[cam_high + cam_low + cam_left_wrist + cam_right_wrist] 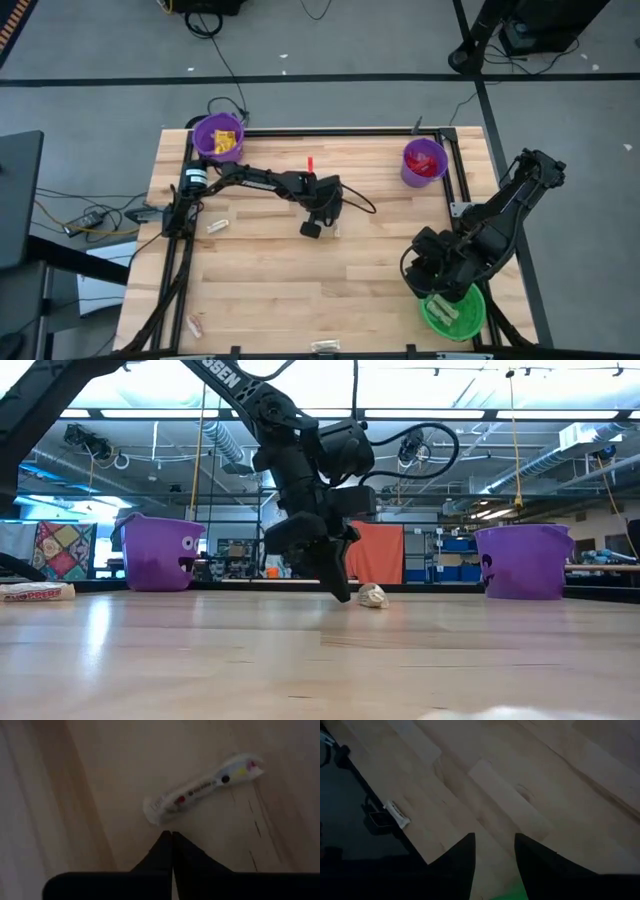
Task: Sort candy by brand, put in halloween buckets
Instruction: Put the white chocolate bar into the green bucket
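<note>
My left gripper [312, 229] [171, 834] is shut and points down at the middle of the table. Its tips stand just short of a white-wrapped candy [200, 787] [373, 596] that lies flat on the wood. My right gripper [493, 837] is open and empty, and hovers over the green bucket [455, 314], which holds cream pieces. One purple bucket [218, 137] at the far left holds yellow candy. The other purple bucket [424, 160] at the far right holds red candy.
Loose candies lie on the table: one left of centre [217, 225], one at the near left [195, 325], one at the near edge [325, 346] and a red one [310, 163] toward the far side. A black frame [455, 170] runs along the table's edges.
</note>
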`<state>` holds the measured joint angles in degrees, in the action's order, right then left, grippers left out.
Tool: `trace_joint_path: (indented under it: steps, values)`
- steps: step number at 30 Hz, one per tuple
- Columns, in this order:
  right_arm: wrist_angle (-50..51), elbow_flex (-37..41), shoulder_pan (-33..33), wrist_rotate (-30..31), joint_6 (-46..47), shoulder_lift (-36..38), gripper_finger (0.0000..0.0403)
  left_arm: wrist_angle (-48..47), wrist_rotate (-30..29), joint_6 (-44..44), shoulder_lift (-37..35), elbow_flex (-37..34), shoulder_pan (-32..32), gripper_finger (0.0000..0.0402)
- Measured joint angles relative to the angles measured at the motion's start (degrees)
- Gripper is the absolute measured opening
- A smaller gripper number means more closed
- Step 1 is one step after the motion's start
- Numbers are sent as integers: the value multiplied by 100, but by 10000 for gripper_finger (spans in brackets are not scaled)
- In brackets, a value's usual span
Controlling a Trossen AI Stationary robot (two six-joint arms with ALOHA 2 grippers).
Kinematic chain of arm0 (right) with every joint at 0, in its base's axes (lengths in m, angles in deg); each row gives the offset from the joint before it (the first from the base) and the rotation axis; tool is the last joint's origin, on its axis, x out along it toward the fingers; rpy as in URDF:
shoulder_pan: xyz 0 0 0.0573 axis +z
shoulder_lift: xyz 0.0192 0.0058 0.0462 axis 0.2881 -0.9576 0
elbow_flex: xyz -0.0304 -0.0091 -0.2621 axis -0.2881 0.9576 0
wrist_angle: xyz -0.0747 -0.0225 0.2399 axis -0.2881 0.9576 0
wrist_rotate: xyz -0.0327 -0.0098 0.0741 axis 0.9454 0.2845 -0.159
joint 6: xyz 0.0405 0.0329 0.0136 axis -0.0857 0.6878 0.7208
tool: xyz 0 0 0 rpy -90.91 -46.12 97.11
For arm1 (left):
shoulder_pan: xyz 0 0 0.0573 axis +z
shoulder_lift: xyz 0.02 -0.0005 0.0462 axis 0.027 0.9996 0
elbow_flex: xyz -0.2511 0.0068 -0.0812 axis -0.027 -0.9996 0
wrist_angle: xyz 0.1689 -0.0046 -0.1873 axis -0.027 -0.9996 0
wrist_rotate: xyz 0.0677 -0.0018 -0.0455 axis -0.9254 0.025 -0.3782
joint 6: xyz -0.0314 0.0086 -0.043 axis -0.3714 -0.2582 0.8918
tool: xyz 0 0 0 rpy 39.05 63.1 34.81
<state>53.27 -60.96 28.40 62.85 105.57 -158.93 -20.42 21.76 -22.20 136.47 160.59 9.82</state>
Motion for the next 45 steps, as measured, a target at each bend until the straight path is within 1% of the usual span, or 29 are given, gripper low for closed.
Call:
trace_joint_path:
  steps: [5, 7, 11, 15, 18, 22, 26, 28, 30, 35, 45]
  values:
    - [-22, 0, 2, -10, -168, 0, 148, -269, -729, 83, -33, 147, -2, 13]
    - [-20, 0, -10, -7, -323, 0, 148, -228, -785, -18, -54, 211, 4, 22]
    - [-37, 0, -106, -16, -484, 0, 148, 37, -724, -3, -52, 217, -10, 49]
    - [-65, 0, -137, -15, -553, 0, 148, 129, -271, -29, -52, 217, -92, 88]
    - [-62, 0, -147, -30, -612, 0, 148, 241, -42, -381, -52, 217, -191, 118]
    - [-64, 0, -151, -28, -604, 0, 148, 438, -50, -777, -4, 216, -287, 144]
    - [-78, 0, -151, -30, -553, 0, 148, 659, -127, -913, -4, 207, -304, 147]
    - [-141, 0, -151, -32, -549, 0, 148, 986, -346, -752, -4, 150, -303, 147]
    - [-167, 0, -160, -35, -542, 0, 148, 1114, -374, -691, -4, 137, -273, 147]
    - [-218, 0, -230, -262, -396, 0, 148, 887, -94, -771, -4, 128, -243, 147]
    - [-236, 0, -412, -397, -424, 0, 148, 181, -55, -756, -4, 128, -92, 147]
